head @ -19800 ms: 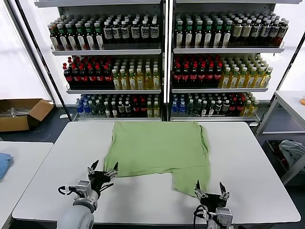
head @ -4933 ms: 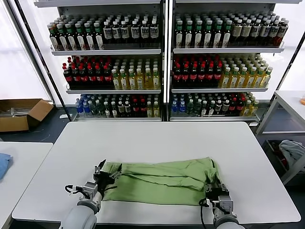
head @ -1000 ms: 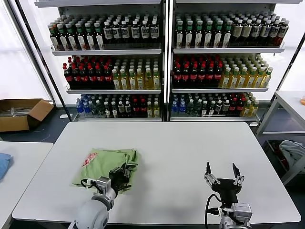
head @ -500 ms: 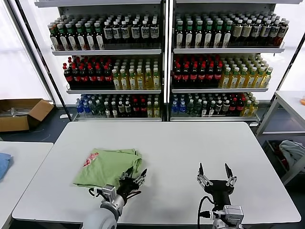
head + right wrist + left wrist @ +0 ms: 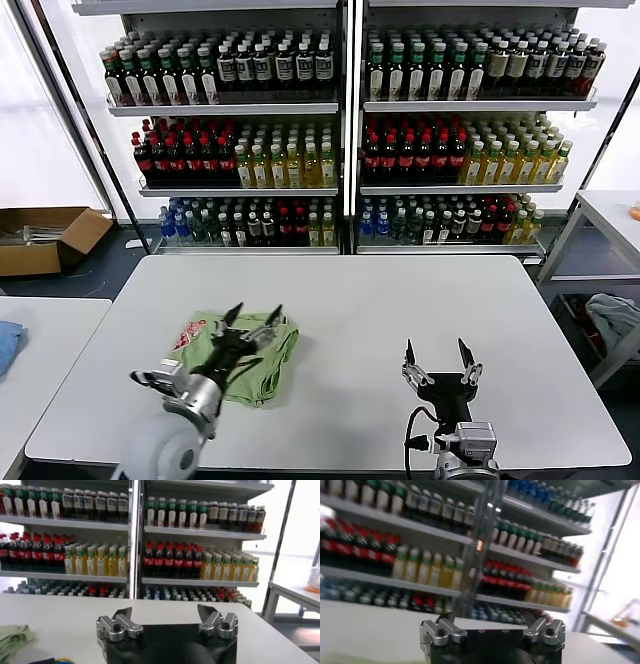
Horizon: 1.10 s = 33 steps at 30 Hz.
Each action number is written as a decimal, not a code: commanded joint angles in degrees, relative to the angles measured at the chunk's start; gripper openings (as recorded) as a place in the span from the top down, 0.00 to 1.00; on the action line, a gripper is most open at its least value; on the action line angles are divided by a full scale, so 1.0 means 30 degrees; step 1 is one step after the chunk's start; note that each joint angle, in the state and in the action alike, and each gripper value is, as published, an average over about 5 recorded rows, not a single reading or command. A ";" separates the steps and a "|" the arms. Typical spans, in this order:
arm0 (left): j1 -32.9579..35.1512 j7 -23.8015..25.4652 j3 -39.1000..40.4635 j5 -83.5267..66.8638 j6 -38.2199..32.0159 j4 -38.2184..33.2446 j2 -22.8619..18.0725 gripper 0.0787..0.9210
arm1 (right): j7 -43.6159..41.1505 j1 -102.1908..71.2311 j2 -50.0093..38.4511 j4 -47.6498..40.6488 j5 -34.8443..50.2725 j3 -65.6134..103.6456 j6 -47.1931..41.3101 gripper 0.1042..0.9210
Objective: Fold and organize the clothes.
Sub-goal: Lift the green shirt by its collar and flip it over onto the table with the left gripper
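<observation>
The light green shirt (image 5: 262, 361) lies folded into a small pile on the left half of the white table (image 5: 400, 300), with its red-and-white print (image 5: 189, 332) at the pile's left end. My left gripper (image 5: 254, 318) is open and empty, raised just above the pile. My right gripper (image 5: 437, 352) is open and empty near the table's front edge, right of centre. In the right wrist view the right gripper (image 5: 166, 617) stands open and a corner of the shirt (image 5: 11, 637) shows. In the left wrist view the left gripper (image 5: 491, 622) is open, facing the shelves.
Shelves of bottles (image 5: 345, 140) stand behind the table. A cardboard box (image 5: 45, 238) lies on the floor at the far left. A second table (image 5: 40, 340) with a blue item adjoins on the left, and another table (image 5: 610, 215) on the right.
My left gripper has lifted off the pile and swung left over it. My right gripper has risen.
</observation>
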 commanded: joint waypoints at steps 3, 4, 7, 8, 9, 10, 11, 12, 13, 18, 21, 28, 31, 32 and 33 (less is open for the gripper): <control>0.0260 0.0114 -0.4496 0.1564 -0.0019 0.3067 0.2638 0.12 | 0.0037 0.1269 -0.0212 -0.0455 0.0515 -0.0497 -0.0281 0.12; 0.0243 0.0199 -0.4453 0.1573 -0.0027 0.3394 0.2591 0.12 | 0.0034 0.1261 -0.0203 -0.0480 0.0519 -0.0515 -0.0282 0.12; 0.0135 0.0443 -0.4248 0.1570 -0.0072 0.4312 0.2511 0.12 | 0.0030 0.1187 -0.0172 -0.0533 0.0539 -0.0498 -0.0268 0.12; 0.0126 0.0515 -0.4153 0.1530 -0.0080 0.4494 0.2491 0.12 | 0.0032 0.1170 -0.0153 -0.0550 0.0545 -0.0474 -0.0264 0.12; 0.0143 0.0581 -0.4046 0.1483 -0.0076 0.4607 0.2455 0.12 | 0.0039 0.1155 -0.0134 -0.0567 0.0546 -0.0453 -0.0257 0.12; 0.0176 0.0656 -0.3933 0.1439 -0.0057 0.4680 0.2403 0.12 | 0.0046 0.1136 -0.0115 -0.0579 0.0543 -0.0436 -0.0247 0.12; 0.0212 0.0735 -0.3814 0.1401 -0.0034 0.4721 0.2338 0.12 | 0.0050 0.1114 -0.0099 -0.0581 0.0538 -0.0426 -0.0238 0.12; 0.0239 0.0806 -0.3694 0.1361 -0.0003 0.4776 0.2260 0.12 | 0.0052 0.1085 -0.0086 -0.0576 0.0531 -0.0422 -0.0231 0.12; 0.0249 0.0858 -0.3584 0.1318 0.0029 0.4864 0.2182 0.12 | 0.0055 0.1053 -0.0073 -0.0569 0.0522 -0.0423 -0.0221 0.12; 0.0093 0.1140 -0.3222 0.1164 0.0043 0.5815 0.1987 0.12 | 0.0055 0.0874 -0.0008 -0.0555 0.0444 -0.0415 -0.0178 0.12; 0.0061 0.1346 -0.3141 0.0648 0.0136 0.6158 0.2060 0.12 | 0.0069 0.0795 0.0022 -0.0581 0.0377 -0.0428 -0.0163 0.12; -0.0054 0.1741 -0.2939 0.0137 0.0398 0.6428 0.2097 0.12 | 0.0072 0.0607 0.0127 -0.0478 0.0136 -0.0563 -0.0165 0.12; -0.0068 0.1912 -0.2855 0.0012 0.0482 0.6590 0.2105 0.12 | 0.0058 0.0466 0.0173 -0.0429 -0.0030 -0.0664 -0.0145 0.12; -0.0092 0.1956 -0.2827 0.0004 0.0496 0.6682 0.2105 0.12 | 0.0054 0.0423 0.0185 -0.0396 -0.0073 -0.0686 -0.0142 0.12; -0.0150 0.1992 -0.2802 -0.0003 0.0508 0.6811 0.2099 0.12 | 0.0051 0.0385 0.0191 -0.0360 -0.0111 -0.0696 -0.0143 0.12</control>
